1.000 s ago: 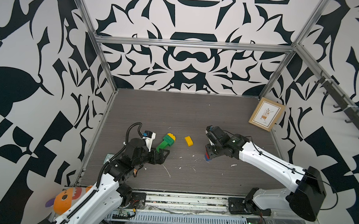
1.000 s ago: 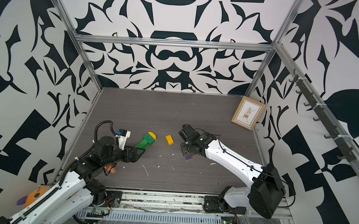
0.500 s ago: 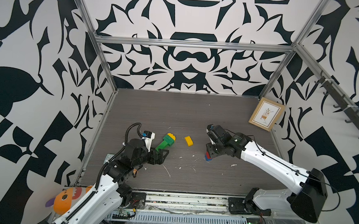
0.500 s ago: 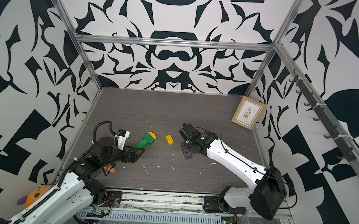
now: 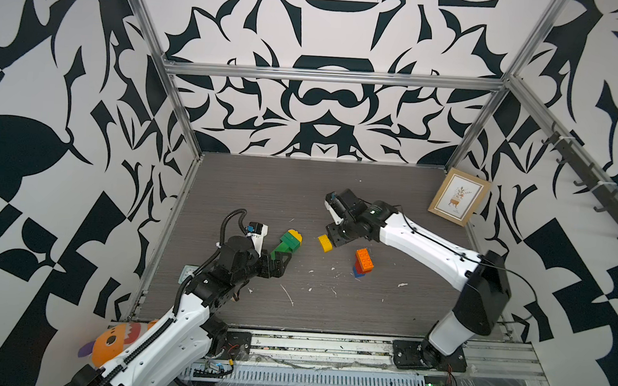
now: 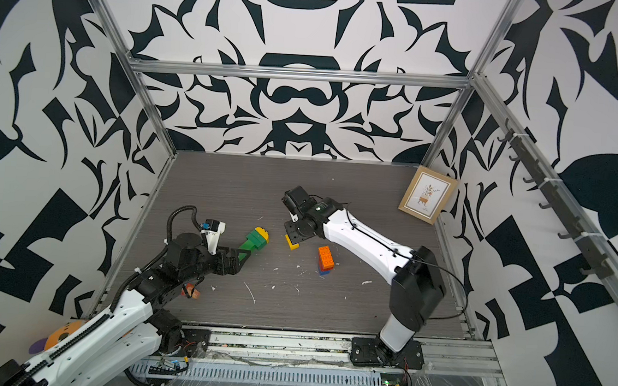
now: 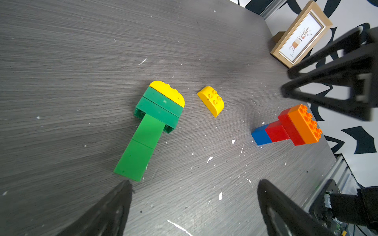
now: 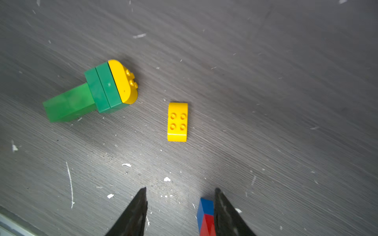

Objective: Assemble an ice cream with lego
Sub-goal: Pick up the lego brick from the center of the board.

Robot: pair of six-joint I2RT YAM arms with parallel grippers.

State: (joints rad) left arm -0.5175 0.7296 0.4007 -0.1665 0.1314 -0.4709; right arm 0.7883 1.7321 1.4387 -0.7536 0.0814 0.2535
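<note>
Well, on the grey table (image 5: pixel 300 186) a green stack (image 5: pixel 285 243) with a rounded yellow cap (image 7: pixel 167 93) lies on its side, near the left arm. In the left wrist view its pale green stem end lies just beside one finger (image 7: pixel 120 200) of the left gripper (image 7: pixel 194 183). That gripper's jaws are spread wide with nothing between them.

A loose yellow brick (image 5: pixel 325 243), rounded and studs up, rests between that stack and a small tower (image 5: pixel 363 261). The tower stands upright: blue at the bottom, red above, and a long orange brick (image 7: pixel 304 124) on top.

The right gripper (image 5: pixel 336 236) hangs just beside the loose yellow brick in both top views, well above the table. Its jaws stand partly apart and pinch nothing. In the right wrist view the tower's blue and red foot shows close against one finger (image 8: pixel 227 214); whether they touch I can't quite tell.

A framed picture (image 5: pixel 460 196) leans against the wall at the far right corner, well apart from everything else.
</note>
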